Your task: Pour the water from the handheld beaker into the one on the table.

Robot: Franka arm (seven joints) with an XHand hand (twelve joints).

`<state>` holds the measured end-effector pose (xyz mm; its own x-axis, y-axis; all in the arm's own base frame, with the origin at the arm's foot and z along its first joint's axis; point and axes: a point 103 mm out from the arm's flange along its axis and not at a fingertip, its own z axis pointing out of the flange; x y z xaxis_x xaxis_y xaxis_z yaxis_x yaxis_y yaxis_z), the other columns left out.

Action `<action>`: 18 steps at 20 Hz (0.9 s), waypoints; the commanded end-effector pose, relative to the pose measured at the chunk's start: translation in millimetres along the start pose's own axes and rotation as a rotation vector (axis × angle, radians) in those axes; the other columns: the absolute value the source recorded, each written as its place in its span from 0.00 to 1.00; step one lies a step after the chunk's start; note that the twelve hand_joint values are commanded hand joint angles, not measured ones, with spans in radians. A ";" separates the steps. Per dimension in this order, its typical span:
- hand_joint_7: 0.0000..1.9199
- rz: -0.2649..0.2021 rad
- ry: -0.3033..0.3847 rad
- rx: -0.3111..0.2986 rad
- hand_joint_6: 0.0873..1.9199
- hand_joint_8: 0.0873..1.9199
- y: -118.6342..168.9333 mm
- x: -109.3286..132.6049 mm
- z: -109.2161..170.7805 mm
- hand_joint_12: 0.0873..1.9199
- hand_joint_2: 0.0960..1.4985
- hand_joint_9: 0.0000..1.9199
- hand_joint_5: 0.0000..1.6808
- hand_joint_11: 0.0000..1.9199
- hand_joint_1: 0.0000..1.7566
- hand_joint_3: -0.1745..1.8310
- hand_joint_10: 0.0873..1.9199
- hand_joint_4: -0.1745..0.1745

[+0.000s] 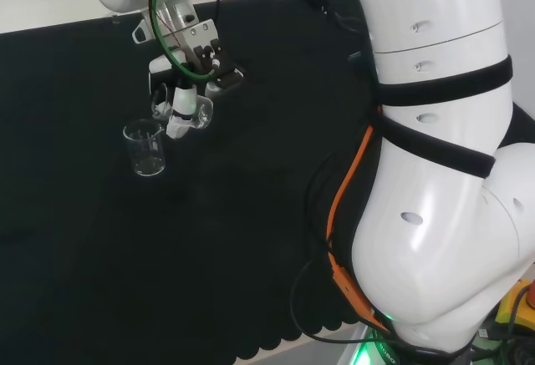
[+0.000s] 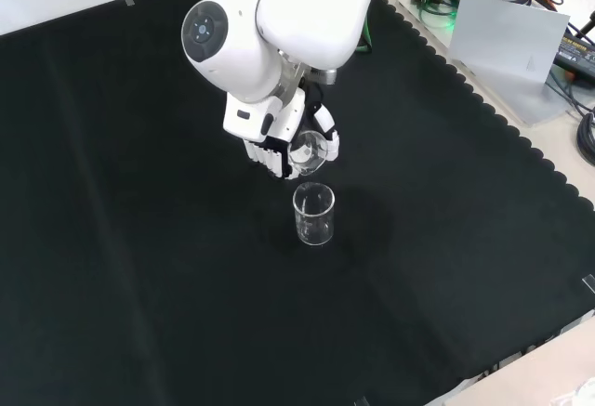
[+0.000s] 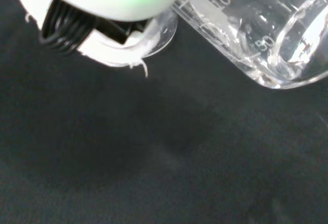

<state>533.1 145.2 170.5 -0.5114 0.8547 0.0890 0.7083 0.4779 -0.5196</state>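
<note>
Held beaker [image 3: 256, 34] cut by wrist view's edge; water level inside unclear.

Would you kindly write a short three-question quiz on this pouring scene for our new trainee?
1. True or false: the hand holds a tilted clear beaker.
2. In the front view, where does the beaker on the cloth stand relative to the hand? A) just below it B) far to its left C) behind the arm
3. Fill in: the bench is covered with ____ cloth.

Key: 1 true; 2 A; 3 black.
</note>
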 end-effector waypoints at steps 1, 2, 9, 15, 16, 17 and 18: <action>0.67 0.025 -0.039 0.023 0.56 0.49 -1.3 3.7 -6.7 0.46 0.30 0.71 0.62 0.53 0.74 0.60 0.50 0.00; 0.67 0.030 -0.047 0.030 0.56 0.49 -1.1 4.7 -7.6 0.46 0.30 0.71 0.62 0.53 0.74 0.60 0.50 0.00; 0.67 0.048 -0.089 0.096 0.56 0.50 3.6 11.2 -10.0 0.46 0.30 0.71 0.62 0.53 0.74 0.60 0.51 0.00; 0.67 0.061 -0.111 0.139 0.56 0.50 6.4 14.8 -11.7 0.46 0.30 0.71 0.62 0.53 0.74 0.60 0.51 0.00; 0.67 0.061 -0.115 0.146 0.56 0.50 6.9 15.5 -12.1 0.46 0.30 0.71 0.62 0.53 0.74 0.60 0.51 0.00; 0.67 0.062 -0.120 0.150 0.56 0.50 7.0 16.0 -12.4 0.46 0.30 0.71 0.62 0.53 0.74 0.60 0.51 0.00; 0.67 0.063 -0.124 0.152 0.56 0.50 7.2 16.7 -12.9 0.46 0.30 0.71 0.62 0.53 0.74 0.60 0.51 0.00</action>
<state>537.3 162.6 179.5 -0.5249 0.8509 -0.0203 0.6748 0.4014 -0.6193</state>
